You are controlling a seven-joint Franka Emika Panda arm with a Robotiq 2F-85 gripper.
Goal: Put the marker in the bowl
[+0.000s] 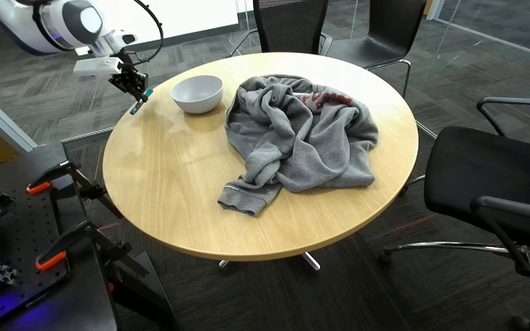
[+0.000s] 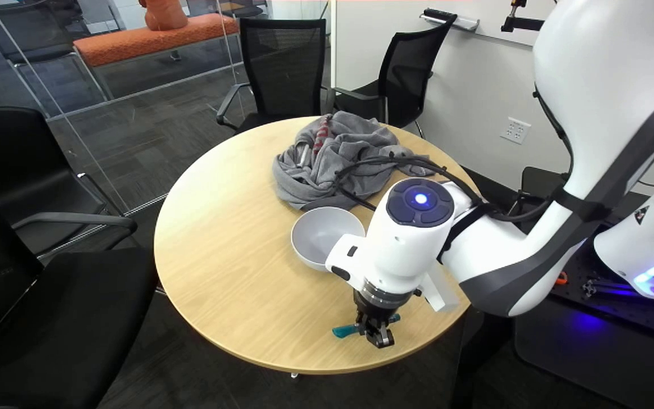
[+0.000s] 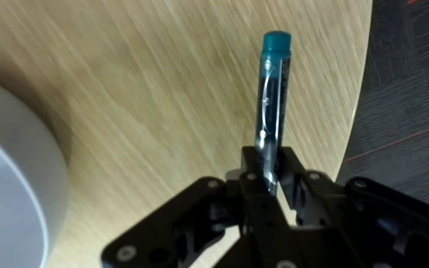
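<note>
Gripper point(image 3: 269, 159) clamped on marker point(image 3: 272, 93) above table point(image 3: 162, 96), marker's print point(image 3: 267, 100) unreadable, bowl point(image 3: 21, 171) at gripper's nine o'clock in wrist view, garment point(image 1: 302, 140) at bowl's four in an exterior view, red lettering point(image 1: 331, 97) broken by folds

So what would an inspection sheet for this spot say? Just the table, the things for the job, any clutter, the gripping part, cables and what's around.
Surface: round table with a pale wood grain.
Job's things: teal marker, held, not yet in the bowl; grey bowl, upright on the table.
Clutter: grey garment with red print, crumpled on the table close to the bowl.
Grippers: one gripper, closed on the marker near the table's edge.
Cables: black cable, looping out from the robot arm.
Surroundings: black chairs around the table, dark carpet, and an orange bench farther off in an exterior view.
</note>
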